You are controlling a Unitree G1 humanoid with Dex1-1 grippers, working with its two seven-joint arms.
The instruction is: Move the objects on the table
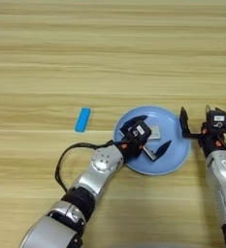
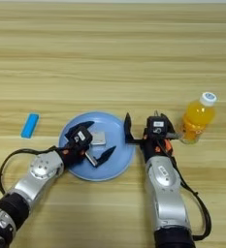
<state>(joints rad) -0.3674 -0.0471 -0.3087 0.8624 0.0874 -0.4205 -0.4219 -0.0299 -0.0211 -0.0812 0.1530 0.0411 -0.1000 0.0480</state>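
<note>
Your left gripper (image 2: 96,143) sits over the blue plate (image 2: 121,145) with its two black fingers spread wide, one toward the far rim and one toward the near side. The small grey block (image 2: 99,138) lies flat on the plate between those fingers, and nothing is clamped on it. Judging from that, you are at the block step: either about to pinch it or just letting it go, and the views do not settle which. If you mean to lift it, the next move calls for lowering the fingers around the block and squeezing squarely, since it is thin and could slide on the plate.

Your right gripper (image 2: 143,130) hovers just off the plate's right rim, fingers apart and empty. The orange drink bottle (image 2: 198,117) stands upright just to the right of it, on the table (image 2: 109,58), with its white cap on. The blue bar (image 2: 30,125) lies flat well to the left of your left gripper, clear of the plate.

The pliers do not show in either view. The left gripper's body covers part of the plate, so you cannot tell whether the lower finger touches it.
</note>
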